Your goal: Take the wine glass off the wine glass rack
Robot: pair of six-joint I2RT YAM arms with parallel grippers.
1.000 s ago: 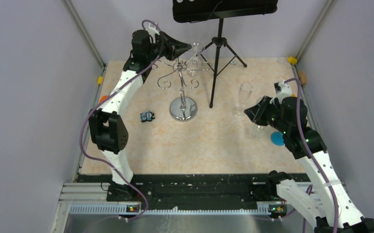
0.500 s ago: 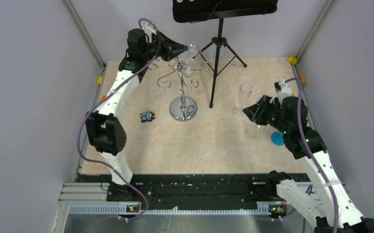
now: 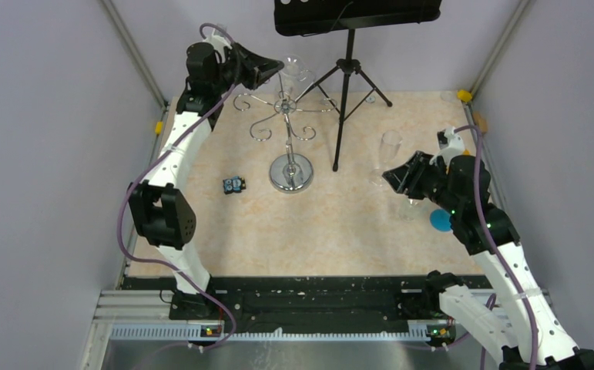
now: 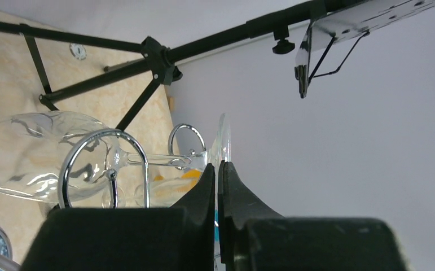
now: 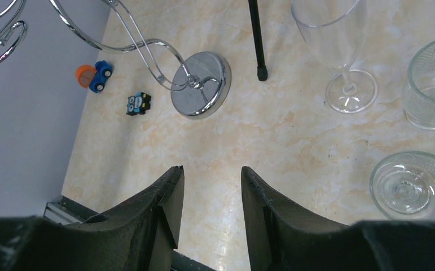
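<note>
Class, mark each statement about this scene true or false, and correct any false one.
1. The left fingers are shut on the foot of the wine glass. True.
2. The right fingers grip the flute. False: they are open and empty; the flute stands on the table.
3. The rack lies on its side. False: it stands upright on its round base.
4. A small toy lies on the table near the rack. True.

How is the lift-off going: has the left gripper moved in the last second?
Yes. In the top view the left gripper has shifted left and up the frame, away from the tripod.
</note>
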